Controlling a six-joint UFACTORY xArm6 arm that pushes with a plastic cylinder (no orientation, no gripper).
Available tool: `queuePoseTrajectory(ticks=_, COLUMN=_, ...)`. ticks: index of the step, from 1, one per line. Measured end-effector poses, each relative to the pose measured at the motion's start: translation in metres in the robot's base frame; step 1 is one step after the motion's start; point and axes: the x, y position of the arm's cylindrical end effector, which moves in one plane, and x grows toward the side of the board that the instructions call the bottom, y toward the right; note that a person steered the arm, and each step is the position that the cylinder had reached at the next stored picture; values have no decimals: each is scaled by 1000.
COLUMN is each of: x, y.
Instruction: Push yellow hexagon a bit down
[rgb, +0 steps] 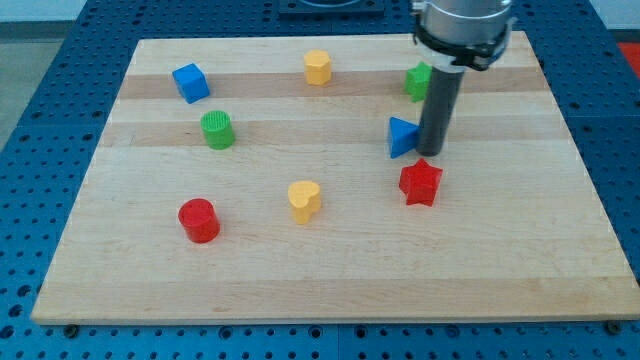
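The yellow hexagon (318, 67) stands near the view's top, a little left of centre, on the wooden board (330, 270). My rod comes down from the view's top right, and my tip (430, 153) rests on the board far to the right of and below the hexagon. The tip sits right beside the blue triangle (402, 137), on its right, and just above the red star (421, 183). A green block (417, 81) is partly hidden behind the rod.
A blue cube (190, 82) and a green cylinder (217, 130) are at the view's upper left. A red cylinder (198, 220) and a yellow heart (304, 200) lie lower down. Blue perforated table surrounds the board.
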Motion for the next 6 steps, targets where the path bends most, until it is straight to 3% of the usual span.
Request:
queuePoseTrajectory(ticks=2, x=-19, y=-51)
queuePoseTrajectory(ticks=3, x=-17, y=-16)
queuePoseTrajectory(ticks=4, x=15, y=65)
queuePoseTrajectory(ticks=5, x=69, y=71)
queuePoseTrajectory(ticks=6, x=73, y=62)
